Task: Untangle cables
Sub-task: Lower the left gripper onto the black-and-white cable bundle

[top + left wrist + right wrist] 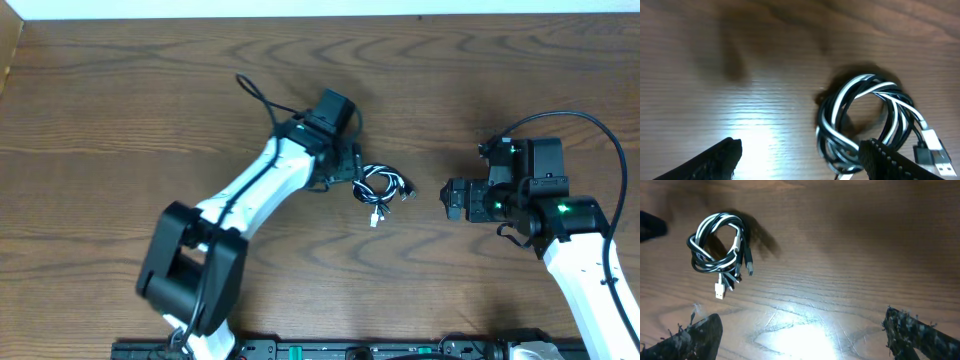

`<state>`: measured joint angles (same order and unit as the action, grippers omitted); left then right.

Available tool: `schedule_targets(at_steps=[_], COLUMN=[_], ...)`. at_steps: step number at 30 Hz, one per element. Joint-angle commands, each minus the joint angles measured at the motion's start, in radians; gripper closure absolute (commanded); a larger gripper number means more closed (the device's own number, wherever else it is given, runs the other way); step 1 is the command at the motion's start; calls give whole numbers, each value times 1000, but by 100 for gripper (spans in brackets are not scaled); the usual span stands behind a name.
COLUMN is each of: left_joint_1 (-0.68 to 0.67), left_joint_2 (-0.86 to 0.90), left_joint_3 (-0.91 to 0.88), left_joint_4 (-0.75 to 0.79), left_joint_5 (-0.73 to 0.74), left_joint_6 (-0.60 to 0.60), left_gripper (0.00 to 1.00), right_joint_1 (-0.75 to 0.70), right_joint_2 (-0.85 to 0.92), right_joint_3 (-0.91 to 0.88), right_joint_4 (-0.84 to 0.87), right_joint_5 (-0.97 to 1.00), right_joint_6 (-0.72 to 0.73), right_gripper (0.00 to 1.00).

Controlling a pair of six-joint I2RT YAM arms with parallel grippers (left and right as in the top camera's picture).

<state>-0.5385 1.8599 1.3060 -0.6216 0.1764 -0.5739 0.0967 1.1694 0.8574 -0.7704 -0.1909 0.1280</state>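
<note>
Currently one black cable (826,147), one white cable (849,89), coiled together; left tool (805,160), right tool (800,335) both spread, empty.

On the table (100,100), the cables (378,186) lie just beside the left hand (352,177), well apart from the right hand (446,198).

— What does your table carry?
— My table (120,110) is dark brown wood with a wavy grain. One bundle lies on it: a black cord (705,266) and a white cord (715,220) wound together in a small coil (375,183).
— Anything around the coil?
— Only their ends. A white plug (720,291) lies just beside the coil on my near side, a black plug (749,266) just beside it on my right.
</note>
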Motion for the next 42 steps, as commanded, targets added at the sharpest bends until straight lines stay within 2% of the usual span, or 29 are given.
schedule_targets(at_steps=[1,5,9,20,26,33,39,42], left_joint_1=[-22,-42,-62,-103,-115,-116,-116,-116], left_joint_2=[47,91,120,127,127,127,127,127], left_joint_3=[9,9,9,7,5,4,4,4], left_joint_4=[19,29,51,42,13,-7,-26,-33], left_joint_5=[-7,-5,-5,-6,-5,-5,-5,5], left_joint_6=[-93,-150,-154,-154,-153,-153,-153,-134], left_gripper=[21,27,32,66,71,92,92,92], right_joint_1=[9,9,9,9,9,10,10,10], right_joint_2=[-4,-4,-4,-4,-4,-1,57,115], right_joint_3=[19,20,20,20,19,10,10,10], right_joint_4=[-1,-2,-4,-4,-4,12,23,27], right_joint_5=[-11,-11,-11,-11,-29,-84,-185,-187], right_joint_6=[-10,-10,-10,-9,-9,-10,-8,40], right_gripper=[1,1,1,1,1,1,1,1])
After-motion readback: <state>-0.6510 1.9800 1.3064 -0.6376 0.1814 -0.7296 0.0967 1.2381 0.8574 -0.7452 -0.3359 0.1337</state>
